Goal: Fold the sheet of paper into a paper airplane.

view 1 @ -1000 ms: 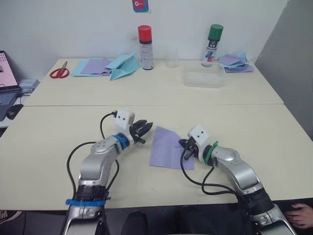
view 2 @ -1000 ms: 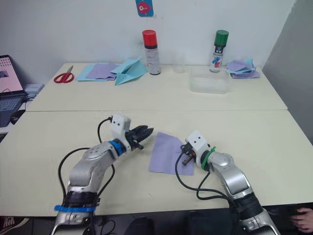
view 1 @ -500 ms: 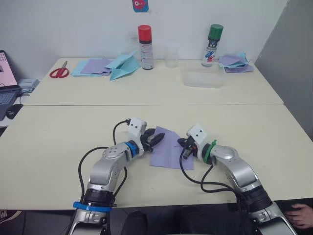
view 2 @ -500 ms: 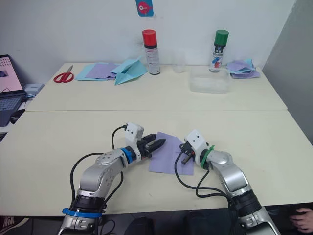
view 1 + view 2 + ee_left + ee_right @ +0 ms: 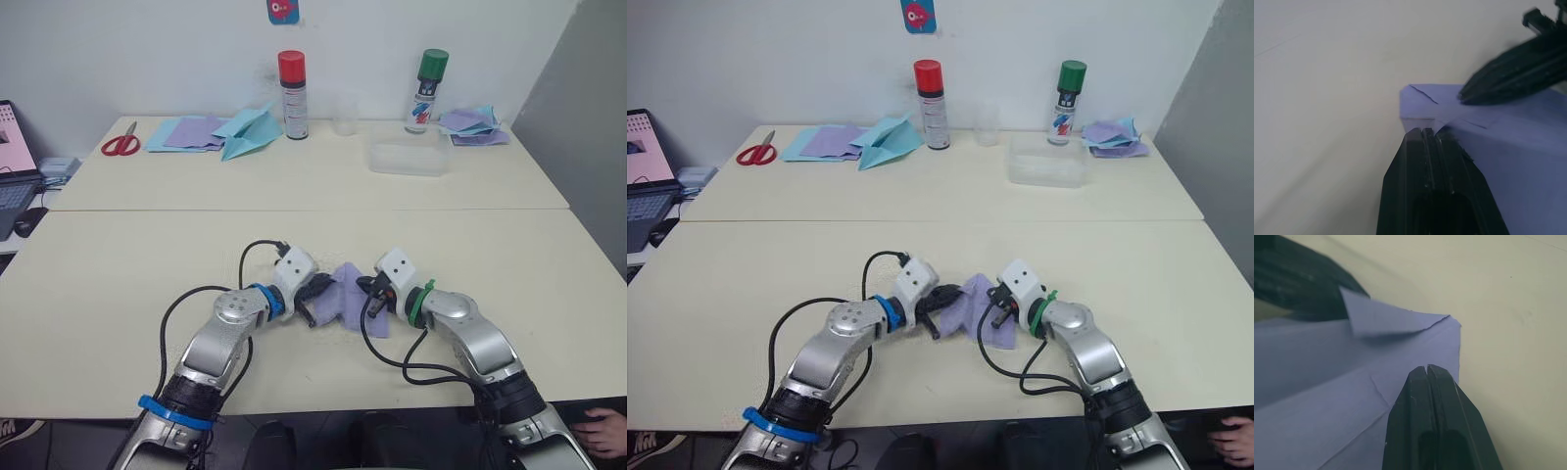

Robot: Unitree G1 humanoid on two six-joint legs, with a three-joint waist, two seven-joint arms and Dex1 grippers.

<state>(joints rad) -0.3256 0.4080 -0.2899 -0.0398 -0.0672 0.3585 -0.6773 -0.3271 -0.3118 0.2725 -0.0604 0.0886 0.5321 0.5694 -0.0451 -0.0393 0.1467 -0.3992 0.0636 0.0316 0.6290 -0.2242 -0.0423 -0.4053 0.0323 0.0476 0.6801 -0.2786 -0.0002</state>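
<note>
While the lavender-purple creased paper sheet [image 5: 351, 296] lies between both grippers, the left gripper [image 5: 315, 294] pinches its left edge and the right gripper [image 5: 370, 293], fingers pressed together, pins its right side.

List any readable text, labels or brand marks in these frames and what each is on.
No text reads legibly.
Red-capped spray can: label print too small to read.
Green-capped spray can: label print too small to read.
Wall sticker: blue with a red shape, no readable words.
Laptop screen: content too small to read.
</note>
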